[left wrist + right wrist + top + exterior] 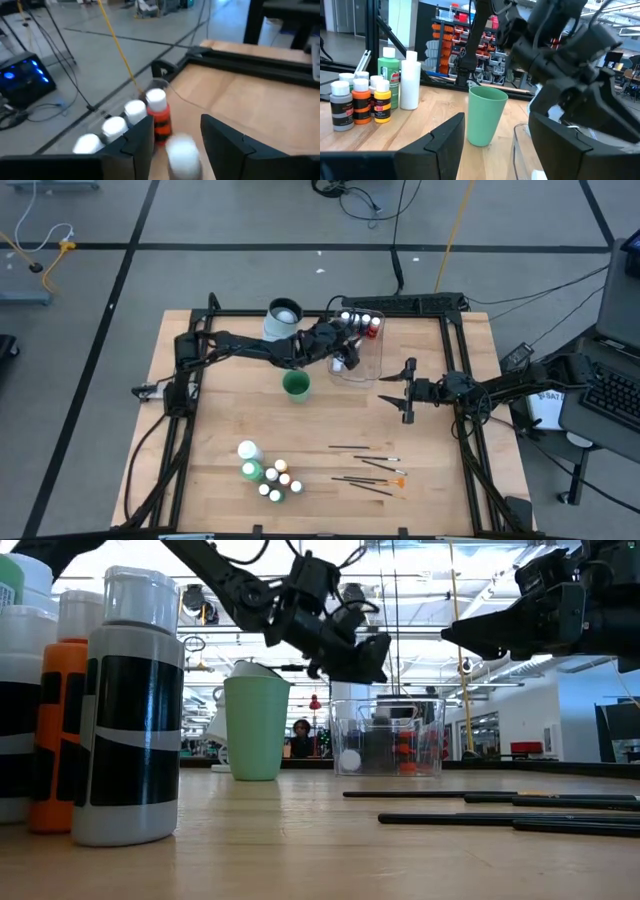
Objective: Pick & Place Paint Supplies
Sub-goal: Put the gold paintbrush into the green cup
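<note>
Left gripper (345, 358) hangs over the clear tub (372, 370), jaws parted, a white-capped bottle (181, 152) between them, apparently dropping in; right gripper (400, 385) waits beside the tub, open, empty.

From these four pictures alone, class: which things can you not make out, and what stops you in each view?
- Left wrist view: white-capped bottle between the left gripper fingers is blurred; held or released, unclear.
- High view: left arm covers much of the clear tub.
- Low view: leftmost bottles cut off by the edge.
</note>
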